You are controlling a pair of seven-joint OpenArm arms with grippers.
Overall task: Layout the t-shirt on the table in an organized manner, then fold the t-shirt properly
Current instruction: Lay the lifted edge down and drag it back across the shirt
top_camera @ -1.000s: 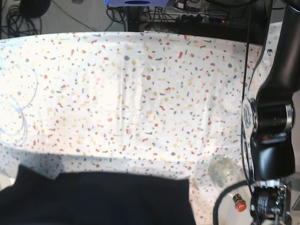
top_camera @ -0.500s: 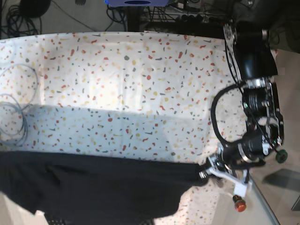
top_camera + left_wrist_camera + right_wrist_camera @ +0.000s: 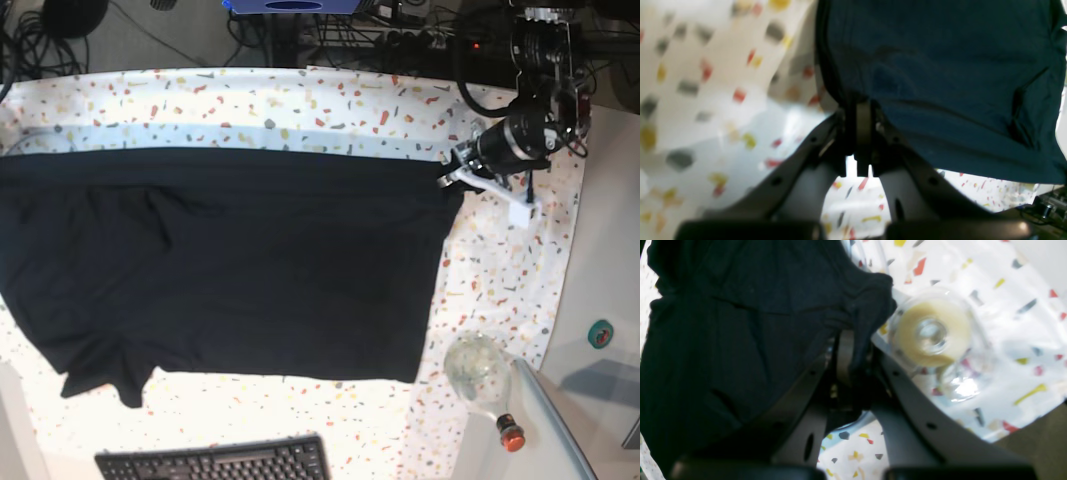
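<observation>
The t-shirt (image 3: 230, 265) lies spread over most of the table (image 3: 330, 100), its far hem a nearly straight dark line running from the left edge of the base view to the corner by the left gripper (image 3: 450, 180); the cloth is mostly flat with shallow wrinkles near its left half, and one sleeve (image 3: 100, 375) juts out at the near left corner. The left gripper is clenched on the t-shirt's far right corner: in its wrist view the two fingers (image 3: 863, 133) meet on a pinched fold of dark cloth (image 3: 940, 83), with the speckled table (image 3: 706, 83) beside and beneath. The right gripper (image 3: 848, 370) does not show in the base view; its wrist view has its fingers pressed together on a bunched edge of the t-shirt (image 3: 740, 323), so it too is grasping the cloth. Just beside that bunched edge a clear glass dome with a pale yellowish centre (image 3: 933, 333) rests on the table. In the base view, a clear rounded glass object (image 3: 475, 365) stands off the t-shirt's near right corner, a red button (image 3: 512, 437) sits just nearer than it, and a black keyboard (image 3: 215, 462) lies along the near edge, apart from the t-shirt's near hem
</observation>
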